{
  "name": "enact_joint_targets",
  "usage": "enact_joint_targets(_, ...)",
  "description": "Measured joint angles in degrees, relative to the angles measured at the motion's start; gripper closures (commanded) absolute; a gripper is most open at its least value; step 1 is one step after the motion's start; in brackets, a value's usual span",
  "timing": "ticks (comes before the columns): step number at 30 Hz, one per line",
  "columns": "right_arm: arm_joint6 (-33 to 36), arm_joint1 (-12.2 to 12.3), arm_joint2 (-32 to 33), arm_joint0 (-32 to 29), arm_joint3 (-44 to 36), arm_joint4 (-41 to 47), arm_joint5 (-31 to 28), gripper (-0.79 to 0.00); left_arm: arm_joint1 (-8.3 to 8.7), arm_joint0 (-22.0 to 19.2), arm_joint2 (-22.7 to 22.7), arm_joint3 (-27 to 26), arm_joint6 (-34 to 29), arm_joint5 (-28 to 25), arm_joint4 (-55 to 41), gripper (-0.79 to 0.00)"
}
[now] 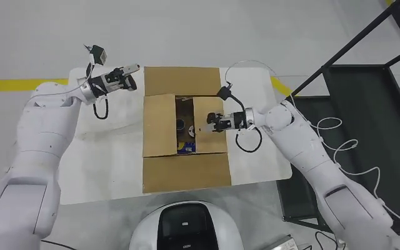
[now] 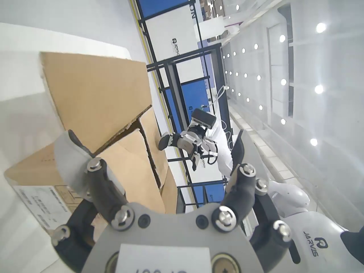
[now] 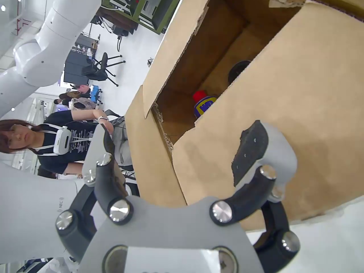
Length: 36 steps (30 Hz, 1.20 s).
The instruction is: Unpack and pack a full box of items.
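A brown cardboard box (image 1: 181,131) stands in the middle of the white table (image 1: 106,162) with its front and back flaps folded out and its side flaps lying partly over the opening. Inside it I see a blue can with a red cap (image 3: 203,104) and a dark round thing (image 3: 238,70). My right gripper (image 1: 205,125) is open at the box's right inner flap (image 3: 284,115); one of its fingers (image 3: 256,146) lies close against that flap and the other stands off it. Open too, my left gripper (image 1: 135,75) hangs beside the box's far left corner, clear of the cardboard (image 2: 99,100). From there my right gripper (image 2: 182,140) shows beyond the flaps.
A black metal frame (image 1: 350,81) stands right of the table. The table has bare surface to the left of the box and a strip at its right edge. A yellow floor line (image 1: 25,83) runs behind the table.
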Motion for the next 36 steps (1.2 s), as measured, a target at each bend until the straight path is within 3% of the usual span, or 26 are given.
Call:
enact_joint_targets(7,-0.7,0.4,0.4,-1.1,-5.0,-4.2,2.8,-0.785,-1.9,-1.7,1.7,5.9,4.0,0.0,-0.1,-0.785)
enact_joint_targets(15,0.7,2.1,5.8,-6.0,-11.1,3.8,0.1,-0.785,-3.39,-2.7,2.8,10.0,9.0,-5.0,1.0,-0.785)
enact_joint_targets(30,0.9,2.2,6.0,-6.3,-11.3,4.5,0.0,-0.785,-3.36,-2.5,3.0,9.6,9.3,-4.9,1.4,-0.785)
enact_joint_targets(36,0.1,2.2,6.2,-7.1,-12.9,5.8,2.7,-0.785,-3.64,0.1,4.6,4.9,20.8,-2.0,8.0,-0.785)
